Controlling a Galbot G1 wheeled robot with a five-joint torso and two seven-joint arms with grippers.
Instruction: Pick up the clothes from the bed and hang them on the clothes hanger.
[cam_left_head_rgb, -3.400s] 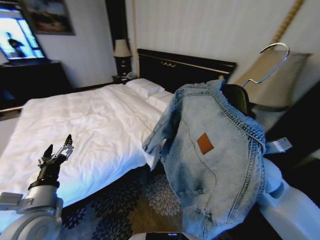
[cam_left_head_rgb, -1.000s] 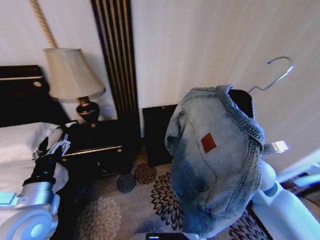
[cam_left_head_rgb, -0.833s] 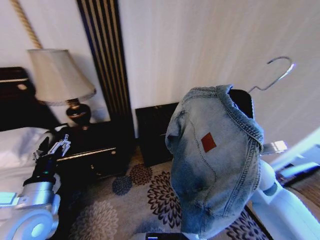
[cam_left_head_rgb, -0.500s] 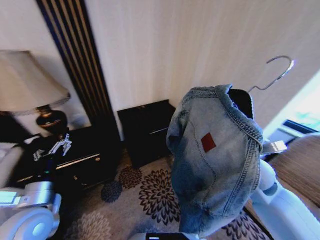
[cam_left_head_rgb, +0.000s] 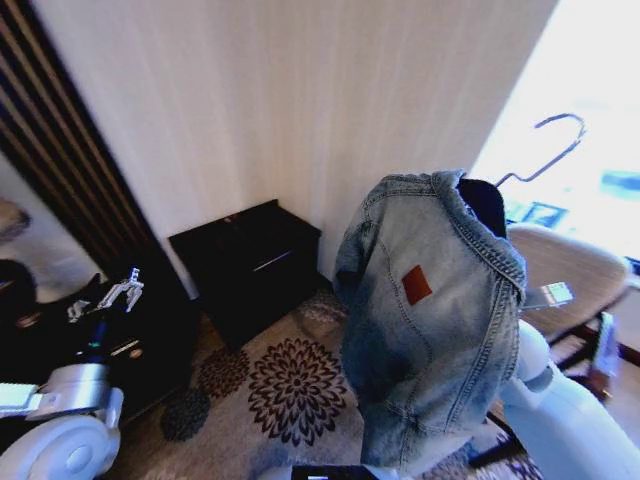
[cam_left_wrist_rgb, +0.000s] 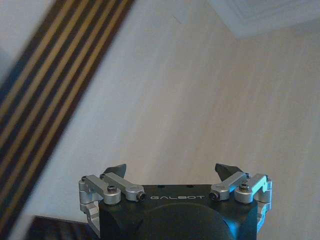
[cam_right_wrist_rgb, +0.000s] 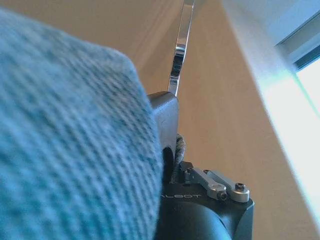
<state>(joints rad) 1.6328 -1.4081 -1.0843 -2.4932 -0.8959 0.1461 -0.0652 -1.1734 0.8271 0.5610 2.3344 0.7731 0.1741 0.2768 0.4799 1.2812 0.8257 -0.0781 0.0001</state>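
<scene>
A light-blue denim jacket (cam_left_head_rgb: 430, 310) with a brown patch hangs on the clothes hanger (cam_left_head_rgb: 487, 203), a black one whose metal hook (cam_left_head_rgb: 548, 148) points up to the right. The jacket is held high in front of my right arm (cam_left_head_rgb: 570, 420). In the right wrist view my right gripper (cam_right_wrist_rgb: 176, 152) is shut on the hanger's black neck (cam_right_wrist_rgb: 165, 117), with denim (cam_right_wrist_rgb: 70, 140) covering one side. My left gripper (cam_left_head_rgb: 100, 298) is raised at the left, open with nothing between its fingers (cam_left_wrist_rgb: 171, 169). The bed is out of view.
A low black cabinet (cam_left_head_rgb: 250, 262) stands against the pale wall. A black striped panel (cam_left_head_rgb: 60, 170) and dark furniture (cam_left_head_rgb: 150, 330) are at the left. Floral carpet (cam_left_head_rgb: 295, 385) covers the floor. A beige chair (cam_left_head_rgb: 560, 272) and a bright window (cam_left_head_rgb: 600, 110) are at the right.
The whole view has swung right: the bed, lamp and headboard slid out at the left, and the chair and window came in. Both arms keep their pose, and the jacket stays on the hanger.
</scene>
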